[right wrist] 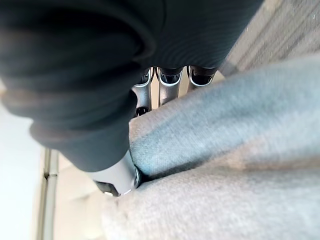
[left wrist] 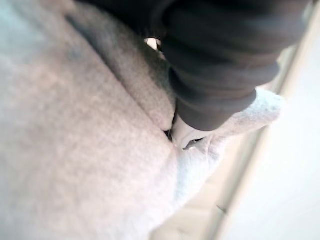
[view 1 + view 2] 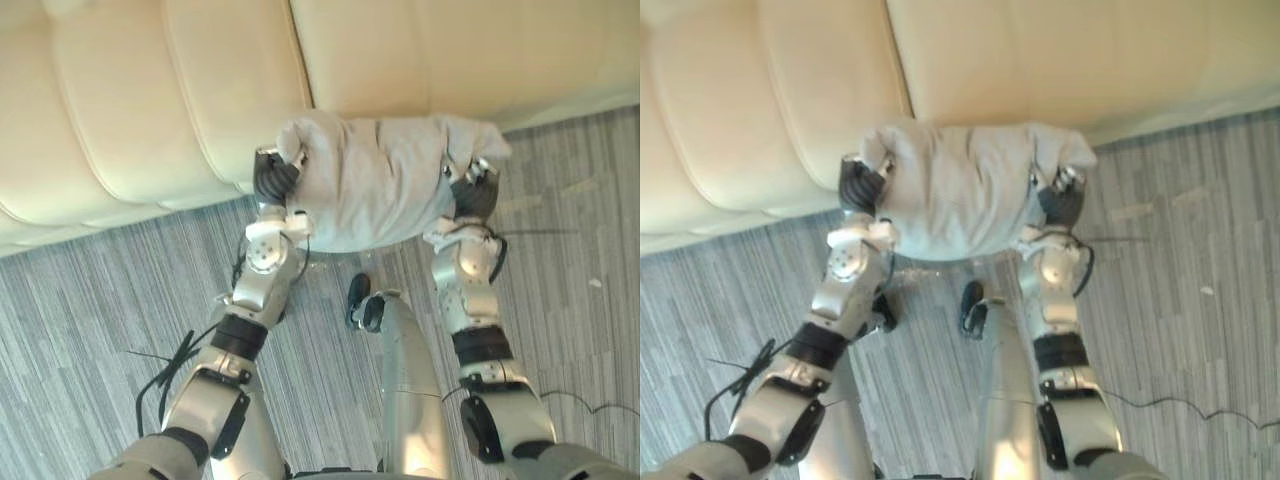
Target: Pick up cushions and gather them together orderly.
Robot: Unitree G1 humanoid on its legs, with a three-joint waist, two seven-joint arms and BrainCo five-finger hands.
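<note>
- Two surroundings frame the work: a cream sofa (image 3: 150, 100) across the top of the head views and a grey striped carpet (image 3: 80, 320) below it and to the lower left and right
- Nothing lies between the hands and the grey cushion (image 3: 375, 180), which hangs at the centre of the frame in front of the sofa's lower edge, clear of the carpet
- Both arms reach up from the bottom edge, roughly parallel, with the wrists bent inward against the cushion's two ends
- The left hand (image 3: 272, 180) clamps the cushion's left end; its thumb (image 2: 186, 136) digs into a fold of the fabric, and a corner of cloth bunches above the dark cover
- The right hand (image 3: 475, 192) grips the right end; its fingers (image 1: 170, 76) curl over the edge while the thumb (image 1: 117, 180) presses in from the other side, pinching the fabric
</note>
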